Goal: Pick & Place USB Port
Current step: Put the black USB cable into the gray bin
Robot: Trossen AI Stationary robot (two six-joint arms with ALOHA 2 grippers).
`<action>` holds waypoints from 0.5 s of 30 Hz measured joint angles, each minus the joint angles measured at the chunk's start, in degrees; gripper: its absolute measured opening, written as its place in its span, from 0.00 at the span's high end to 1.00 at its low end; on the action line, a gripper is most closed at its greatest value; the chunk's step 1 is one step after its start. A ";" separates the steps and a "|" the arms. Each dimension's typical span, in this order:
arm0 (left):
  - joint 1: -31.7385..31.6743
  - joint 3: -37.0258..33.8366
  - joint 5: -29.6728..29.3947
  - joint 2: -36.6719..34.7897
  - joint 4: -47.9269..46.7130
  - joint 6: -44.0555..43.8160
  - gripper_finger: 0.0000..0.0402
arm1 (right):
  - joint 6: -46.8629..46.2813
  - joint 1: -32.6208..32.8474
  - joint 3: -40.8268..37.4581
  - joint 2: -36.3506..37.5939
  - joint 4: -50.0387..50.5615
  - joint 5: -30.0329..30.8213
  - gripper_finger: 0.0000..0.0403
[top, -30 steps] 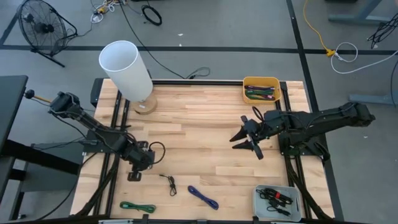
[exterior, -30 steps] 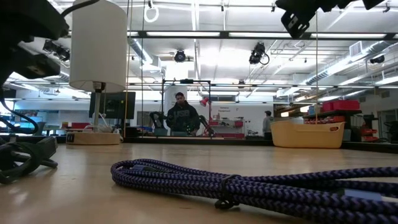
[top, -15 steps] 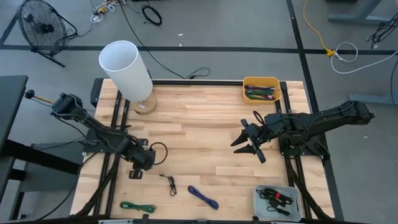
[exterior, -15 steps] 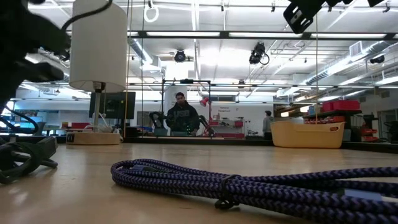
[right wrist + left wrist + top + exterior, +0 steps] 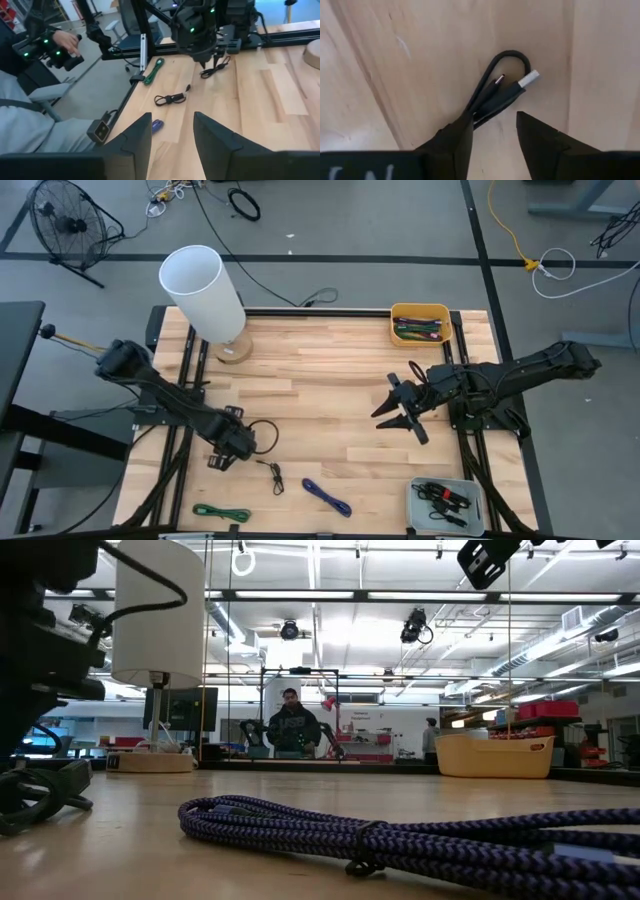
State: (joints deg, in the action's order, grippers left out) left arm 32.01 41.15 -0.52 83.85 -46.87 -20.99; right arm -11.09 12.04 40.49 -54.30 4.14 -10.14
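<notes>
A wooden bench (image 5: pixel 330 390) seen from above, with two dark robot arms, one at each side.

The left hand (image 5: pixel 243 442) is low over the bench's near-left part. Its wrist view shows its two fingers (image 5: pixel 457 137) parted, with a black USB cable (image 5: pixel 497 92) on the wood just ahead of them. The cable is folded into a loop with two plug ends showing, one silver and one small and dark. Its bundled end runs in against one finger; whether it is gripped cannot be told.

The right hand (image 5: pixel 402 411) hangs above the bench's right half, fingers spread and holding nothing (well apart from every cable).

Loose cables on the bench, counting four: the black one at the left hand, a second small black cable (image 5: pixel 272 474) just beside that hand toward the near edge, a purple braided cable (image 5: pixel 327 497) farther along the near edge, and a green cable (image 5: pixel 220 511) near the front-left corner.

Two bins: a yellow bin (image 5: pixel 420 323) holding cables, beyond the right hand at the far edge, and a grey bin (image 5: pixel 445 502) holding dark cables at the near-right corner.

One white lamp (image 5: pixel 205 290) stands at the far-left corner, beyond the left hand. Nothing lies between the two hands.

A person (image 5: pixel 30 95) sits beside the bench holding a controller (image 5: pixel 60 55).
</notes>
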 joint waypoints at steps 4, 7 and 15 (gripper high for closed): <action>0.00 0.19 -0.91 2.07 0.46 2.29 0.58 | -0.04 0.12 0.00 0.00 0.04 0.73 0.64; 0.03 0.26 -2.89 3.20 0.97 2.61 0.57 | -0.04 0.19 0.00 0.00 0.07 0.71 0.64; 0.06 0.09 -5.80 3.48 2.38 3.00 0.59 | -0.24 0.19 -1.91 0.00 -1.43 0.72 0.64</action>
State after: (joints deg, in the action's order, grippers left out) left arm 32.06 41.23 -6.32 87.33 -44.49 -17.99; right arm -11.33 12.23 38.58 -54.30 2.71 -9.41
